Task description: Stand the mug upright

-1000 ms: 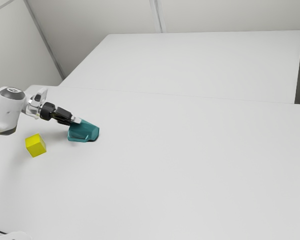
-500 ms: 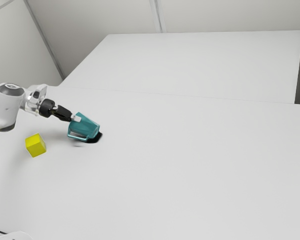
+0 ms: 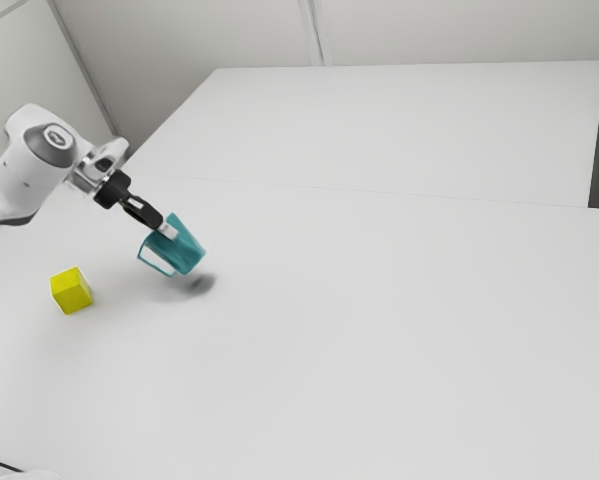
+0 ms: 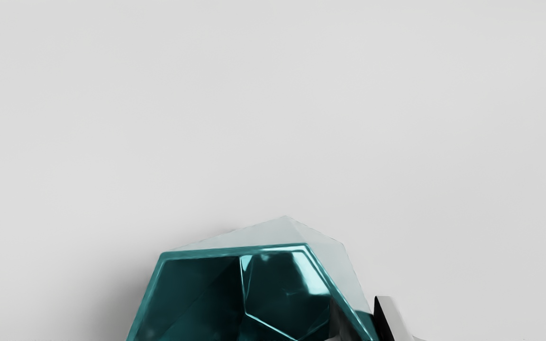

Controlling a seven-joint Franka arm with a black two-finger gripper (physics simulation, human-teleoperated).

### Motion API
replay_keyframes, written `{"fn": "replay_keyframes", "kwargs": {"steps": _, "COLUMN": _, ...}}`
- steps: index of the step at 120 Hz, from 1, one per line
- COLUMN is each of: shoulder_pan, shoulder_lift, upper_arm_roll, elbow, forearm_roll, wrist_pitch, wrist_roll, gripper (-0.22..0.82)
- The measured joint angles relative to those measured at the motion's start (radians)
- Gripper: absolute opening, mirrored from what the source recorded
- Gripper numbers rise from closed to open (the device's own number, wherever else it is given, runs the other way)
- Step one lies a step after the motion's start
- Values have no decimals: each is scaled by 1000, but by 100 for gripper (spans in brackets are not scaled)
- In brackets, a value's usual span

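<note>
Above the bench (image 3: 379,340): mug (image 3: 185,250), lifted, leaning, its base low toward the exterior view's right.
Claw (image 3: 167,231): pinching the mug's wall near the rim, one finger inside, one outside.
Handle (image 3: 157,268): on the side toward the yellow cube (image 3: 71,291).
Tilt: ease it out slowly; the wall could pivot.
Base: lower flat, then release.

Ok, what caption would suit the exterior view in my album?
A gripper holds a tilted teal mug above the white table, a yellow cube resting nearby.
</note>
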Motion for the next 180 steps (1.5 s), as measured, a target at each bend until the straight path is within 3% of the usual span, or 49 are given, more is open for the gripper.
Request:
{"fn": "replay_keyframes", "kwargs": {"steps": 31, "shoulder_pan": -16, "shoulder_lift": -142, "upper_arm_roll": -138, "elbow": -175, "forearm_roll": 219, "wrist_pitch": 217, "wrist_roll": -150, "gripper": -18}}
{"fn": "replay_keyframes", "kwargs": {"steps": 70, "shoulder_pan": -20, "shoulder_lift": -216, "upper_arm_roll": -303, "elbow": -283, "forearm_roll": 433, "wrist_pitch": 318, "wrist_roll": -423, "gripper": -18}}
{"fn": "replay_keyframes", "kwargs": {"steps": 109, "shoulder_pan": -35, "shoulder_lift": -294, "upper_arm_roll": -346, "elbow": -413, "forearm_roll": 441, "wrist_pitch": 389, "wrist_roll": -625, "gripper": -18}}
{"fn": "replay_keyframes", "kwargs": {"steps": 167, "shoulder_pan": -97, "shoulder_lift": -285, "upper_arm_roll": -383, "elbow": -498, "forearm_roll": 405, "wrist_pitch": 511, "wrist_roll": -789, "gripper": -18}}
{"fn": "replay_keyframes", "kwargs": {"steps": 180, "shoulder_pan": -113, "shoulder_lift": -286, "upper_arm_roll": -388, "elbow": -506, "forearm_roll": 398, "wrist_pitch": 519, "wrist_roll": -806, "gripper": -9}}
